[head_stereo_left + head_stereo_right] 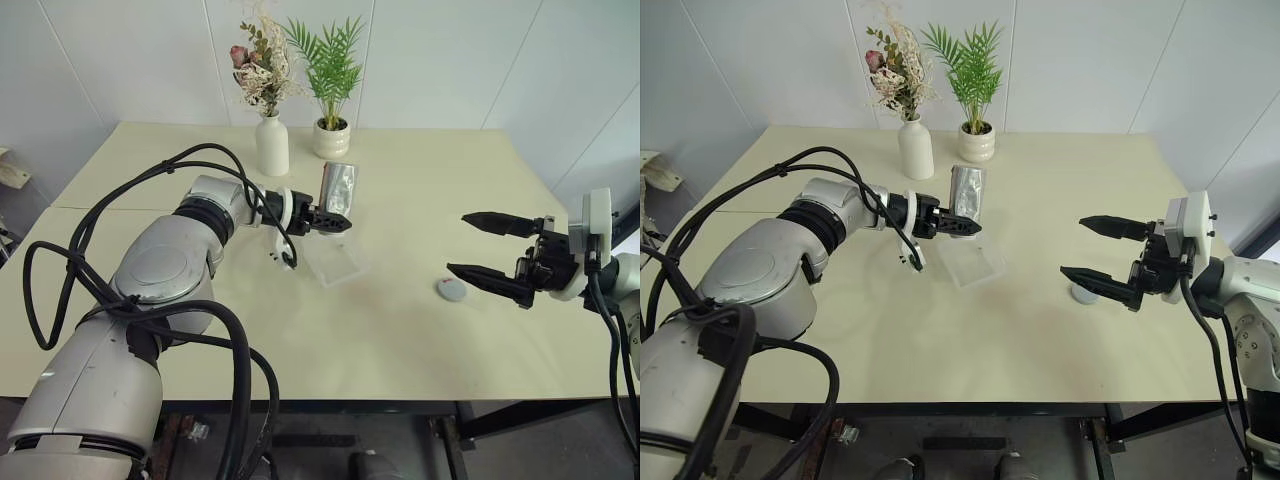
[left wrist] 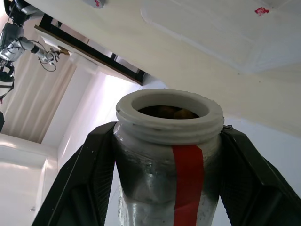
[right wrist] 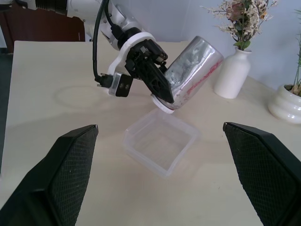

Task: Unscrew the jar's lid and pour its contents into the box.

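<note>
Clamped on the small silvery cylindrical jar with the red label strip (image 3: 193, 70), the left gripper (image 1: 333, 220) has its two black fingers (image 2: 82, 183) pressed to opposite sides of the jar's body, just below the threaded white neck; the right gripper (image 1: 492, 254) stands wide open and holds nothing, hanging above the table at about three o'clock from the box, well apart from it.

Seen from the right wrist, the jar is tilted mouth-down over the small shallow square tray of clear plastic (image 3: 161, 141), its open rim above the tray's far edge, toward twelve o'clock from the tray's middle; the small round flat grey lid (image 1: 452, 290) lies off the jar on the pale yellow table (image 1: 400, 340), just beside the right gripper's lower finger; brownish contents (image 2: 171, 112) sit inside the neck, and whether any lie in the tray cannot be told.

Judged from this, the main risk is spillage: the mouth sits near the tray's rim rather than over its centre, so grains could fall onto the table beyond the far edge; a steep tilt could also send them bouncing out of so shallow a tray; the light tray could shift if the jar's rim knocks it.
</note>
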